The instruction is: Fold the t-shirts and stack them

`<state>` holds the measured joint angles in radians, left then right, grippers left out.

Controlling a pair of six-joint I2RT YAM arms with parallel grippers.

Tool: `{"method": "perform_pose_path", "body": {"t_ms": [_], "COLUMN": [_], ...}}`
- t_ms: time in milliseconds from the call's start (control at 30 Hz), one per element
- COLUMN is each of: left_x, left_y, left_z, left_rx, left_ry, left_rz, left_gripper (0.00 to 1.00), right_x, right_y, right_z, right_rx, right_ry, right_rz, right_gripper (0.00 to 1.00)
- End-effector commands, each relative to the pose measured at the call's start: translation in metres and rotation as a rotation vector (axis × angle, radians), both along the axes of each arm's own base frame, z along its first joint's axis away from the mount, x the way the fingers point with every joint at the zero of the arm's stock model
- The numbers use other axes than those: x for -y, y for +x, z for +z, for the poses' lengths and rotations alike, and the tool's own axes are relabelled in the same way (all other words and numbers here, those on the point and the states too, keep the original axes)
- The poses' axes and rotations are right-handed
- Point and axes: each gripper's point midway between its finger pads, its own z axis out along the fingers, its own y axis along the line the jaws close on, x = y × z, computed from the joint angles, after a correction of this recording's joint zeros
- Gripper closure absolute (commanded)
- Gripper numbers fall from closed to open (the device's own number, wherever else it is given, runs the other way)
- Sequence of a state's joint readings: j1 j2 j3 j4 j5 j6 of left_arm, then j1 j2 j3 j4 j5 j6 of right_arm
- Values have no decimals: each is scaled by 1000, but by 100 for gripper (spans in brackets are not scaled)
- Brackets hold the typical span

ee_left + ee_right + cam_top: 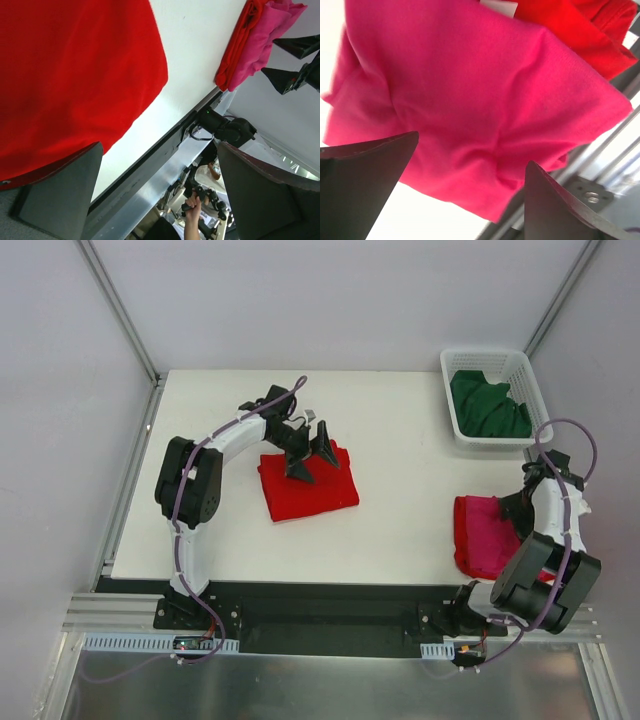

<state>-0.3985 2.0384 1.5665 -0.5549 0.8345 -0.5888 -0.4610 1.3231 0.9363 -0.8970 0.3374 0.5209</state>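
The left gripper (pixel 314 462) hangs with its jaws spread wide over the back edge of the folded red t-shirt (pixel 308 490), which lies left of centre on the white worktop (pixel 400 430). It holds nothing, and I cannot tell whether its tips touch the cloth. The right gripper (pixel 472 150) is released too, its jaws apart over the pink t-shirt (pixel 470 90) at the worktop's front right edge. That shirt is loosely folded and lies on a second piece of red cloth (pixel 580 25). The dark green t-shirt (pixel 488 405) sits crumpled inside the white basket (pixel 480 355) at the back right corner
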Motion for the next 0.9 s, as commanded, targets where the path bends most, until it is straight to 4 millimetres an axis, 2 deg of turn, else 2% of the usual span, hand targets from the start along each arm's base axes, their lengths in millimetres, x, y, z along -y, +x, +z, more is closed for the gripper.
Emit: {"method": "perform_pose_path", "body": {"t_ms": [0, 233, 433, 567, 867], "left_x": [-2, -3, -3, 0, 6], "left_y": [-8, -10, -8, 3, 21], "left_z": [10, 7, 2, -1, -37], "left_rx": [16, 4, -2, 2, -67], "left_ry": [-23, -21, -7, 3, 45], "left_rz": [-17, -17, -9, 5, 29], "left_gripper": [1, 1, 1, 1, 1], "right_x": [6, 7, 6, 2, 8], "right_y": [23, 43, 39, 36, 24], "right_z": [1, -11, -26, -39, -47], "right_rx": [138, 191, 165, 131, 85], "right_ry": [15, 60, 81, 111, 103], "right_rz": [-159, -286, -320, -316, -277], "right_gripper": [4, 4, 4, 4, 4]}}
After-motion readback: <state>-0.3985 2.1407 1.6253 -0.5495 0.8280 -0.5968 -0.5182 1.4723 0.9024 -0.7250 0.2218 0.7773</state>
